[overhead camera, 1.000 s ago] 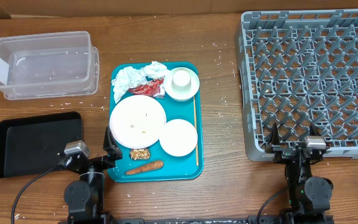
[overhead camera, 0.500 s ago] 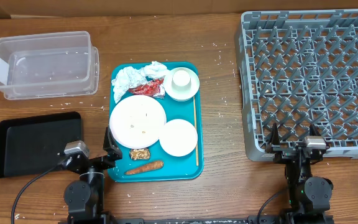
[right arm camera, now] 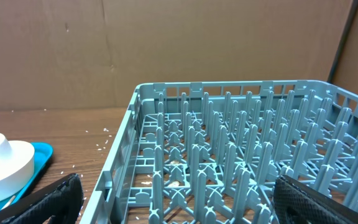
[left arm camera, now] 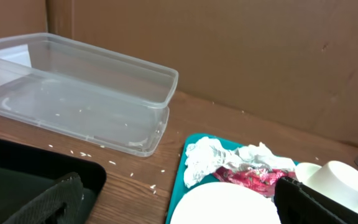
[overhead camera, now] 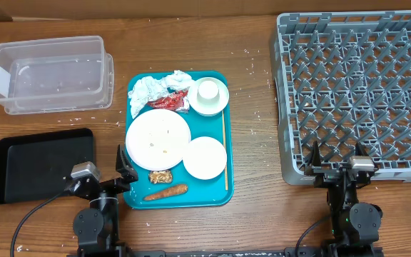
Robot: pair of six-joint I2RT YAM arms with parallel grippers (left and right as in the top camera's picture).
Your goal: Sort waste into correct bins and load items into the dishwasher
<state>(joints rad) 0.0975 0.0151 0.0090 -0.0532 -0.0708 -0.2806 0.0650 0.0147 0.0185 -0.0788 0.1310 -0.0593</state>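
The teal tray point(overhead camera: 220, 196) holds a crumpled white napkin point(overhead camera: 147, 91), a red wrapper point(overhead camera: 170, 101), a white cup point(overhead camera: 209, 91) in a bowl, a large plate point(overhead camera: 158, 138), a small plate point(overhead camera: 205, 157), a brown lump point(overhead camera: 160, 176), a carrot point(overhead camera: 166, 192) and a wooden stick point(overhead camera: 224, 150). Rice grains point(overhead camera: 252, 114) are scattered on the table. The clear tub point(overhead camera: 51, 74) and black tray point(overhead camera: 41, 163) lie to the left, and the grey rack point(overhead camera: 362, 93) to the right. My left gripper point(overhead camera: 109, 175) is open and empty at the tray's near left corner. My right gripper point(overhead camera: 336, 158) is open and empty at the rack's near edge.
The left wrist view shows the tub point(left arm camera: 79, 93), the black tray point(left arm camera: 17, 180), the napkin point(left arm camera: 207, 158), the wrapper point(left arm camera: 250, 177) and the cup point(left arm camera: 337, 180). The right wrist view shows the rack's pegs point(right arm camera: 241, 155) and the bowl point(right arm camera: 2, 165). A cardboard wall stands behind.
My left gripper has shifted slightly to the left. Nothing else has moved.
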